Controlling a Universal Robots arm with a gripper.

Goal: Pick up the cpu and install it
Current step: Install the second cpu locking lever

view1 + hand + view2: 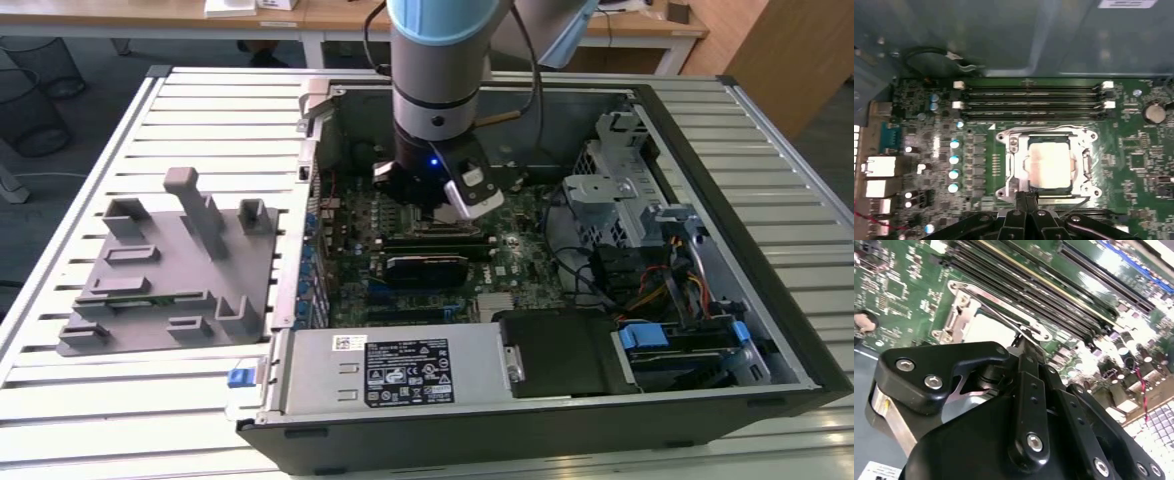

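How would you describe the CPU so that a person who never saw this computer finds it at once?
Inside the open black computer case, look at the green motherboard, just below the long black memory slots. The cpu lies in the silvery metal socket frame: a small flat square with a pale, bare metal top, unlike the crowded green board around it.

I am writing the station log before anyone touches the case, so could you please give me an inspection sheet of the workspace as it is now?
Surface: slatted metal table carrying an open computer case.
Job's things: cpu lies in its socket on the motherboard, with the metal socket frame around it.
Clutter: grey fixture plate beside the case, on the exterior view's left.
Grippers: gripper is down inside the case at the socket's edge, jaws together, nothing seen held.
Cables: coloured bundle inside the case; black cable along the arm.
Surroundings: wire bins and desks behind.
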